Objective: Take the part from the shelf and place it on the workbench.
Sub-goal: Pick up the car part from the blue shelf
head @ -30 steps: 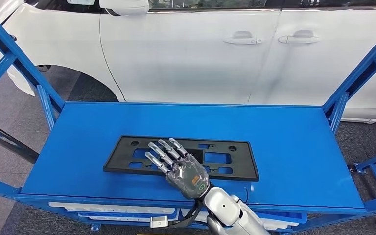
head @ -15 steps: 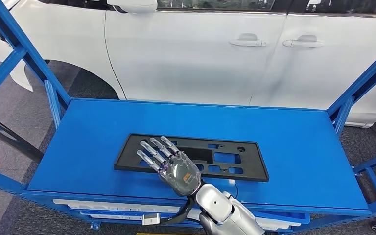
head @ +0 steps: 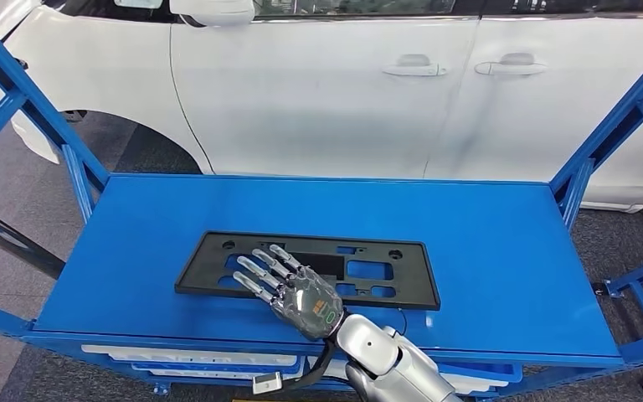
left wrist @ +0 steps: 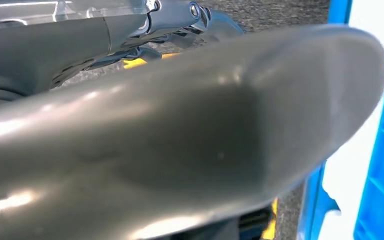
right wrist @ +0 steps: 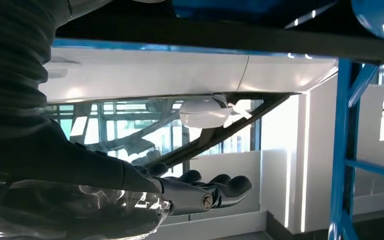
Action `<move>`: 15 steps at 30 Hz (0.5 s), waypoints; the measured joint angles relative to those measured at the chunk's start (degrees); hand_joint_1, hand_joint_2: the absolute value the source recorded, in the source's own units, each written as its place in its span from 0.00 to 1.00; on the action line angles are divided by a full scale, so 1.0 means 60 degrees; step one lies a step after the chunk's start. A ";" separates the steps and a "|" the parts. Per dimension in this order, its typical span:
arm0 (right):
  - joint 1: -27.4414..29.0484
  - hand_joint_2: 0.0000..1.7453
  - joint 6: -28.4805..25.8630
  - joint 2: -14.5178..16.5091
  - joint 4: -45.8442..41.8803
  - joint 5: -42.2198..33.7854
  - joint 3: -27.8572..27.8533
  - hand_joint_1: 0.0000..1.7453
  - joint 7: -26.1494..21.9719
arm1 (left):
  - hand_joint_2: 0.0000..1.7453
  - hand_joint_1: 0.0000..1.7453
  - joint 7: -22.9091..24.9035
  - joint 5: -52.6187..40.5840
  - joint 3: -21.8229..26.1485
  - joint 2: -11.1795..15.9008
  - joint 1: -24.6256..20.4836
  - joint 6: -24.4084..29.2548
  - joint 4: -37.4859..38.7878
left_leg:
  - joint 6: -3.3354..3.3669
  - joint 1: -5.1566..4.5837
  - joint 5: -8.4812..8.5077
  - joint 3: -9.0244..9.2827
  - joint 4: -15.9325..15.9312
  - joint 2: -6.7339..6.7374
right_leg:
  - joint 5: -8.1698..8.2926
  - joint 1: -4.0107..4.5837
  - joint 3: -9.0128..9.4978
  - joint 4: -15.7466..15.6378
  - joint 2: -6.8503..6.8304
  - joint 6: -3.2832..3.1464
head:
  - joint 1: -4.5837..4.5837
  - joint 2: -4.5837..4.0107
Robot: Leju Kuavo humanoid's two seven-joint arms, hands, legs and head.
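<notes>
Hovering my right hand flat, fingers spread and holding nothing, over the black plate on the blue shelf to line up a grab

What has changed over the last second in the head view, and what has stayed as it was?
The right hand has slid a little toward the near edge of the flat black plastic frame part, fingers spread flat over it. The part lies unmoved on the blue metal shelf.
</notes>
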 joint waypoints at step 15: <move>-0.0243 1.00 -0.0013 0.0108 0.0795 0.0829 0.0384 0.00 0.1194 | 0.00 0.00 -0.0085 -0.0016 -0.0036 0.0006 -0.0023 0.0006 0.0000 | 0.0542 -0.0041 0.1156 0.1152 -0.2670 -0.0006 | -0.1200 -0.0012 -0.1329 0.2832 0.0011 0.0475 | 0.0046 0.0000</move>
